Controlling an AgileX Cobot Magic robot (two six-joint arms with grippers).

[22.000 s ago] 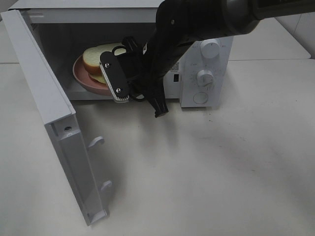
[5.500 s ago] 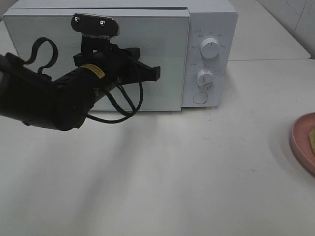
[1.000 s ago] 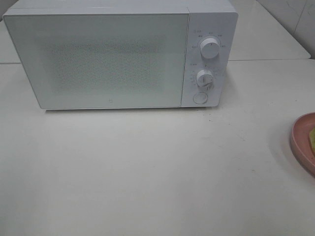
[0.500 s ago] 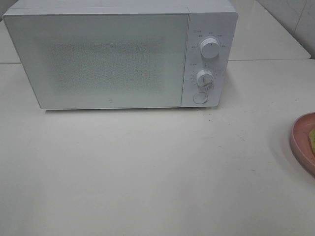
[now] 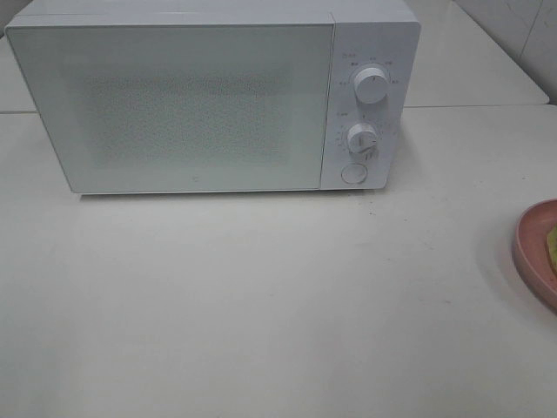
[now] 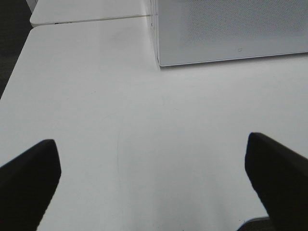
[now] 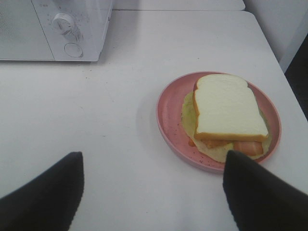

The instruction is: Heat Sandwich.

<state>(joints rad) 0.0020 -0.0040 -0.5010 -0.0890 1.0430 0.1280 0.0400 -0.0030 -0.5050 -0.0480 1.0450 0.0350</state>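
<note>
- The left gripper (image 6: 151,178) has its fingers spread wide over bare white table (image 6: 120,120), holding and touching nothing; the microwave (image 6: 231,29) stands ahead of it.
- The right gripper (image 7: 151,192) is likewise spread wide and empty (only its dark fingertips (image 7: 43,192) show).
- The sandwich (image 7: 228,113) lies on the pink plate (image 7: 168,120), just ahead of the right gripper, apart from it.
- In the high view the microwave's door (image 5: 183,104) is closed, and the plate shows at the right edge.
</note>
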